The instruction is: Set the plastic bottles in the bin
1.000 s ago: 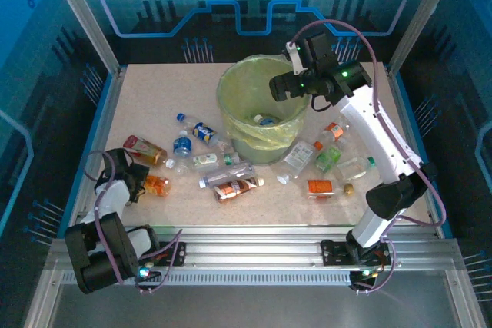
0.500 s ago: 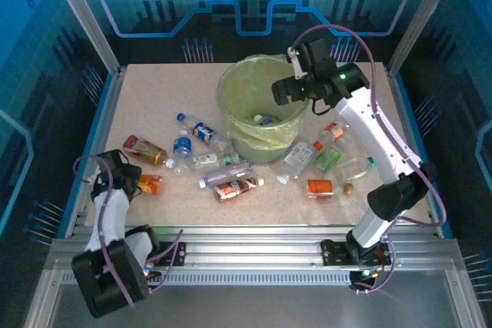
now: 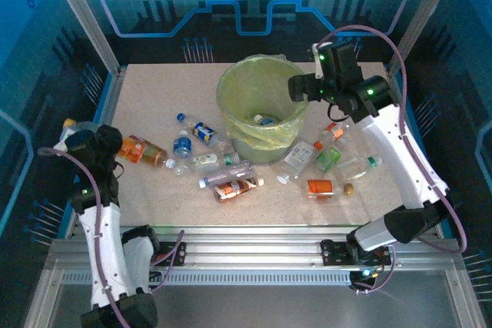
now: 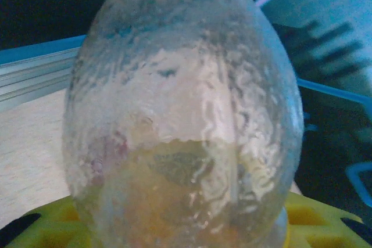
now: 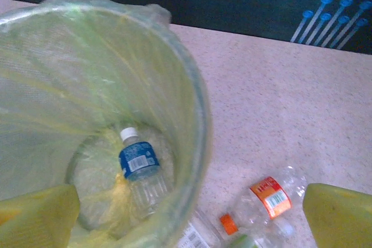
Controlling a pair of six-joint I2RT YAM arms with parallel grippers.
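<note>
Two grippers: one loaded, one free, so watch both.
Left gripper [image 4: 186, 233]: closed on the held bottle [image 4: 183, 114], with yellow fingers [image 4: 317, 219] clamped at its wide end and the orange cap at the far end.
Grip: it sits low on a clear, dimpled body that looks part-filled. My worry is that it pivots or squirts out once the arm swings.
Where it hangs: up high at the left edge of the table [image 3: 154, 97], well apart from the bin [image 3: 231, 82]. A slip here likely sends it off the table and out of reach.
Route: a long carry over the bottles [image 3: 206, 160] lying left of the bin. Come in low and the load clips them or the bin wall.
Right gripper [image 3: 300, 87]: jaws wide, holding nothing, hovering above the bin's right rim.
Clash: that's the big one. Both arms meeting over one opening could knock together unless the right one clears off first.
Bag [image 5: 87, 56]: loose yellow-green plastic drapes the rim. A finger dipping in could snag it and drag or tip the bin.
Inside: one blue-label bottle [image 5: 139, 164] lies on the bottom, so there's plenty of room. A release short of the rim bounces off.
Right side: more of them lie near the bin's foot under the right arm, and a low retreat may scatter them.
</note>
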